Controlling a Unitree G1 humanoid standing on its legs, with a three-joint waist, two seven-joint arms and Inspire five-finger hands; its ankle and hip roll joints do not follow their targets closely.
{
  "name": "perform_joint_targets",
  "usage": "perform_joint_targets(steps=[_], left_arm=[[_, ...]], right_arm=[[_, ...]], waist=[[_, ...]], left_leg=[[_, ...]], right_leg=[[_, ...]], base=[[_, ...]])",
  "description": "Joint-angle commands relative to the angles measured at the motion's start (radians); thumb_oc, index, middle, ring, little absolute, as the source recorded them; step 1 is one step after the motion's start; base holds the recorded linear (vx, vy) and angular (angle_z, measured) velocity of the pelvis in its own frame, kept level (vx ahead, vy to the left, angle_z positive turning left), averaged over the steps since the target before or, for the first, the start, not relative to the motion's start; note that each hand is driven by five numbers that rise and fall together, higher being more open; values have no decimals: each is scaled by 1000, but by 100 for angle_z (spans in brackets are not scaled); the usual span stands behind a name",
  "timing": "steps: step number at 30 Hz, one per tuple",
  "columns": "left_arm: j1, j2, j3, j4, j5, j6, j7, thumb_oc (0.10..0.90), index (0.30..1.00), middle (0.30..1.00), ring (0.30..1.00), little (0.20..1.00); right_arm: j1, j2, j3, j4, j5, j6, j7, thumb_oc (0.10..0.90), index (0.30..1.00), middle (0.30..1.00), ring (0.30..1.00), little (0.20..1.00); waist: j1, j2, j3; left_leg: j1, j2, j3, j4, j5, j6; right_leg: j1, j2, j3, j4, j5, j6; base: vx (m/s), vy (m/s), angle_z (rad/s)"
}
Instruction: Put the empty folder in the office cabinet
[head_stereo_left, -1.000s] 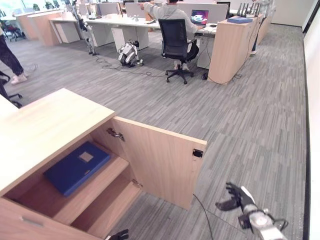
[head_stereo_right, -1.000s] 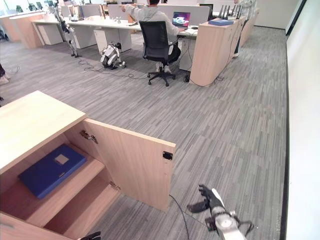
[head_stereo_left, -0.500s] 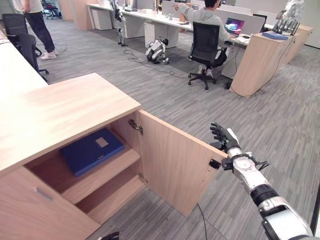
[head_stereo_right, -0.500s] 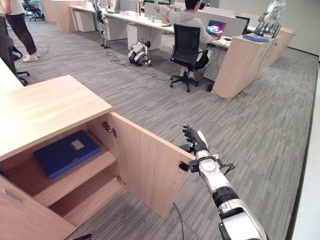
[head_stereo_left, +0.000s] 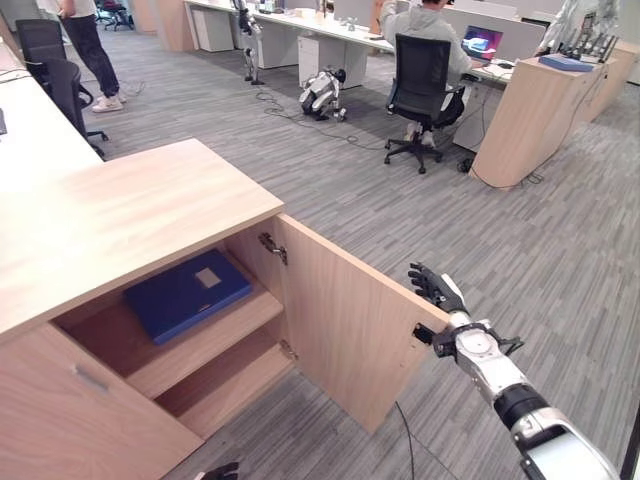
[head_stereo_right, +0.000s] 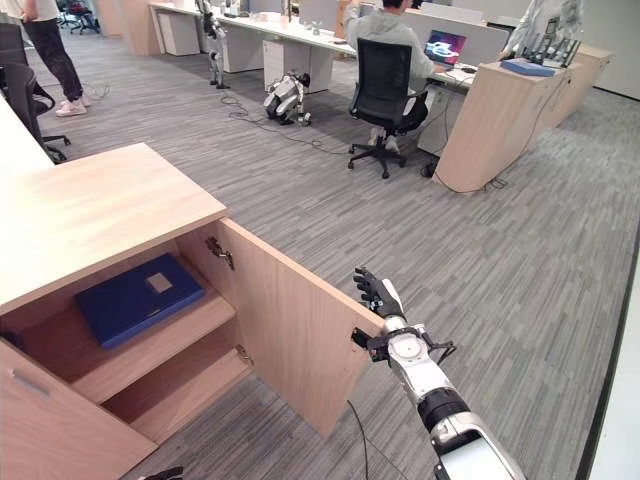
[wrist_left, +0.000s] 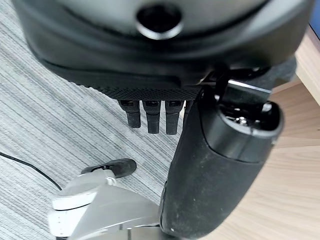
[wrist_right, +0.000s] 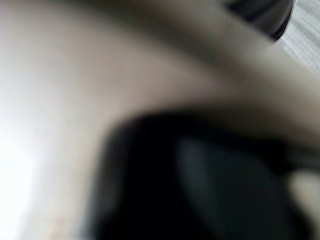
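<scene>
Floor: grey striped carpet (head_stereo_left: 560, 240) throughout.
Desks: long white row (head_stereo_left: 330, 30) along far side.
Chair: black swivel (head_stereo_left: 420, 95), occupied by seated person (head_stereo_left: 425, 20).
Partition: light wood counter (head_stereo_left: 525, 115), far right.
Chairs: black (head_stereo_left: 60, 85), left edge.

right hand (wrist_right: 200, 190) (own view) blurred

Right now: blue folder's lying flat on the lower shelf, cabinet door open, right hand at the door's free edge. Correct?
Not quite. The blue folder lies flat on the upper shelf, not the lower one, as the left eye view shows. The rest holds: the cabinet door is open and the right hand is at its free edge.
</scene>
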Motion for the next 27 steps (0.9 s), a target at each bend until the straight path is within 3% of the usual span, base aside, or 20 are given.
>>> perform_joint_targets(steps=[1, 5, 7, 9, 10, 11, 13, 14, 15, 16, 20, 21, 22, 23, 25, 26, 27], left_arm=[[-74, 41, -19, 23, 28, -26, 33, 800, 900, 900, 900, 900], [-91, 47, -3, 17, 20, -26, 48, 800, 900, 900, 900, 900], [-98, 49, 15, 6, -2, -31, 55, 800, 900, 900, 900, 900], [-107, 46, 36, -1, -51, -44, 68, 800, 900, 900, 900, 900], [-132, 40, 34, 16, -57, -45, 76, 800, 900, 900, 900, 900], [-148, 37, 31, 18, -51, -41, 71, 800, 900, 900, 900, 900], [-138, 39, 23, 15, -23, -36, 65, 800, 900, 900, 900, 900], [-140, 39, 17, 21, -6, -35, 64, 800, 900, 900, 900, 900], [-144, 37, 5, 45, 33, -22, 58, 800, 900, 900, 900, 900], [-143, 37, 0, 46, 50, -19, 57, 800, 900, 900, 900, 900], [-140, 67, -10, 17, 72, -17, 49, 800, 900, 900, 900, 900], [-154, 110, -15, -20, 57, -26, 63, 800, 900, 900, 900, 900], [-158, 118, -12, -25, 45, -26, 71, 800, 900, 900, 900, 900], [-155, 123, -8, -24, 31, -26, 78, 800, 900, 900, 900, 900], [-157, 130, -12, -19, 4, -26, 86, 800, 900, 900, 900, 900], [-154, 128, -15, -11, -8, -28, 85, 800, 900, 900, 900, 900], [-159, 130, -20, 1, -15, -29, 84, 800, 900, 900, 900, 900]], right_arm=[[-34, 70, 69, -185, 16, -96, 73, 800, 900, 900, 900, 900], [17, 68, 104, -278, 24, -102, 105, 800, 900, 900, 900, 900], [38, 74, 145, -316, 17, -106, 130, 800, 900, 900, 900, 900], [23, 79, 208, -338, -5, -112, 148, 800, 900, 900, 900, 900], [31, 58, 215, -359, -11, -118, 151, 800, 900, 900, 900, 900], [42, 40, 222, -373, -26, -118, 153, 800, 900, 900, 900, 900], [52, 31, 223, -391, -54, -104, 161, 800, 900, 900, 900, 900], [61, 23, 216, -404, -62, -99, 166, 800, 900, 900, 900, 900], [85, 10, 193, -432, -74, -97, 171, 800, 900, 900, 900, 900], [103, 6, 179, -440, -73, -90, 173, 800, 900, 900, 900, 900], [64, 62, 170, -410, -59, -87, 150, 800, 900, 900, 900, 900], [-76, 157, 183, -344, -33, -97, 105, 800, 900, 900, 900, 900], [-116, 176, 181, -315, -19, -103, 89, 800, 900, 900, 900, 900], [-155, 194, 174, -280, -4, -107, 72, 800, 900, 900, 900, 900], [-228, 207, 130, -205, 47, -117, 22, 800, 900, 900, 900, 900], [-259, 202, 91, -157, 81, -128, -9, 800, 900, 900, 900, 900], [-294, 179, 37, -104, 117, -139, -41, 800, 900, 900, 900, 900]], waist=[[59, -26, 18], [68, -23, 33], [85, -21, 38], [124, -18, 71], [111, -25, 93], [52, -39, 84], [27, -41, 82], [9, -40, 77], [-17, -25, 56], [-25, -20, 43], [10, -26, 31], [62, -28, 46], [70, -28, 54], [81, -26, 57], [91, -17, 62], [94, -9, 64], [100, -4, 66]], left_leg=[[-12, -2, 16, 4, -5, -16], [-30, 14, -8, 10, 14, -40], [-56, 24, -30, 12, 35, -53], [-111, 34, -97, 42, 64, -80], [-164, 46, -45, 104, 62, -75], [-144, 102, 169, 181, -2, -56], [-116, 125, 283, 320, -74, -44], [-103, 124, 311, 329, -97, -39], [-55, 112, 370, 249, -102, -27], [-35, 90, 374, 179, -84, -20], [-15, 20, 314, 22, -56, 23], [-1, -23, 262, 5, -84, 59], [0, -33, 239, 1, -89, 67], [-1, -37, 217, -4, -91, 71], [-14, -39, 154, -4, -83, 62], [-22, -43, 120, -4, -77, 56], [-44, -49, 96, -4, -52, 59]], right_leg=[[41, -27, -11, 26, -116, 50], [50, -13, -30, 20, -129, 41], [47, -1, -49, 13, -136, 36], [42, 9, -48, 6, -151, 25], [35, -13, -85, 5, -141, 26], [22, -34, -127, 9, -149, 23], [25, -44, -176, 22, -151, -11], [27, -50, -202, 36, -158, -17], [25, -57, -251, 61, -148, -16], [30, -63, -277, 68, -135, -4], [12, -129, -317, 180, -107, 42], [-7, -220, -313, 341, -41, 113], [-25, -230, -277, 382, -27, 132], [-47, -223, -234, 407, -28, 135], [-99, -153, -122, 383, -86, 125], [-117, -114, -82, 353, -117, 122], [-122, -90, -76, 301, -123, 96]], base=[[-24, -76, 17], [-38, -91, 26], [-50, -130, 39], [-157, -85, 48], [-273, 23, 64], [-260, 61, 226], [-166, 111, 281], [-112, 275, 119], [-51, 294, 131], [-13, 426, 259], [58, 373, 202], [152, 426, 53], [151, 359, 41], [34, 131, 68], [40, 85, 112], [16, 43, 91], [23, 0, 57]])
